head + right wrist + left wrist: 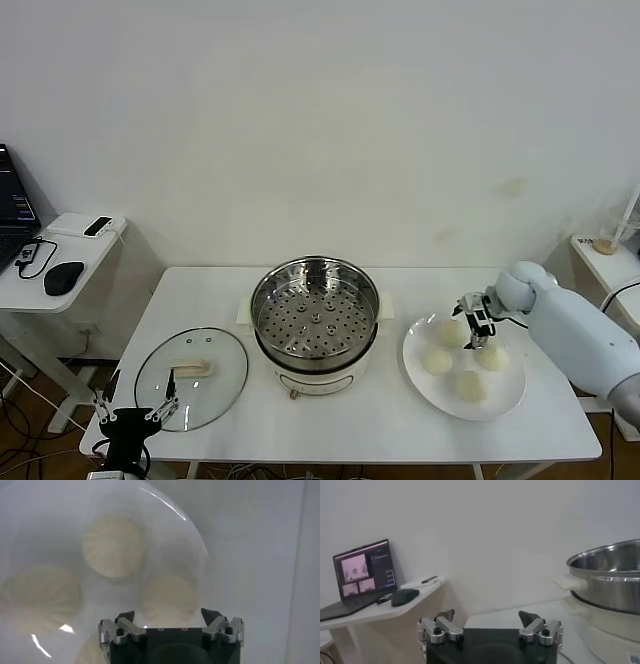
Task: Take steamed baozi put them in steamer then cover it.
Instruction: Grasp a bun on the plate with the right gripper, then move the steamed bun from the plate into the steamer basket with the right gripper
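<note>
Several cream-white steamed baozi (437, 361) lie on a white plate (505, 397) at the table's right. My right gripper (478, 326) hovers open over the plate, and one baozi (169, 596) lies just ahead of its spread jaws (167, 615), with others (114, 545) farther off. The steamer (315, 312), a shiny steel pot with a bare perforated tray, stands mid-table on its white base. Its glass lid (190, 378) lies flat at the left. My left gripper (135, 410) is parked open at the table's front left corner (487, 616), facing the back wall.
A side table (50, 285) at the far left carries a laptop (365, 575), a mouse (63, 277) and a phone. A small stand with a cup (605, 243) is at the far right. A white wall rises behind the table.
</note>
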{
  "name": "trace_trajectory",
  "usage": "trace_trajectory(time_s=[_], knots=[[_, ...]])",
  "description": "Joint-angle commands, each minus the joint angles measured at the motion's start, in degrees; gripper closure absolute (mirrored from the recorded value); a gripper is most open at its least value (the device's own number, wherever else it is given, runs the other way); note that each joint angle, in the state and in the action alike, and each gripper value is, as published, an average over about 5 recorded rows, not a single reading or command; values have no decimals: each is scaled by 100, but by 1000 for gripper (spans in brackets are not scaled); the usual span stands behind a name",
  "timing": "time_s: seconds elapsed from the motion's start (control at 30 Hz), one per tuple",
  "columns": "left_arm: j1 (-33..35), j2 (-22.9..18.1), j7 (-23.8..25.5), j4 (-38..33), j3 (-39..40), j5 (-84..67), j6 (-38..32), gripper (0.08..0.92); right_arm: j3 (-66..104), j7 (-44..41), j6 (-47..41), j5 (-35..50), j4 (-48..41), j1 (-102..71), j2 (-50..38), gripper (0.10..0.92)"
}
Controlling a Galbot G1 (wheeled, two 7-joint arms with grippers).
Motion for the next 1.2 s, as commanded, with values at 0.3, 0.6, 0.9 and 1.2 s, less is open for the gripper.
trace_trajectory(time_s=[0.3,0.6,0.9,1.2], knots=[[-1,12,-4,-7,1,-1,-1,177,-155,27,-116,-56,-193,99,194,353],[-4,4,-16,-30,28,-6,4,177,-245,-163,-98,58,70,235,25,415],[-61,16,-17,19,90,-31,7,177,-572,-275,-100,795,878,926,-709,409],[-141,70,-13,107,132,-99,10,177,-1251,-185,-264,1578,1077,2335,-548,406]])
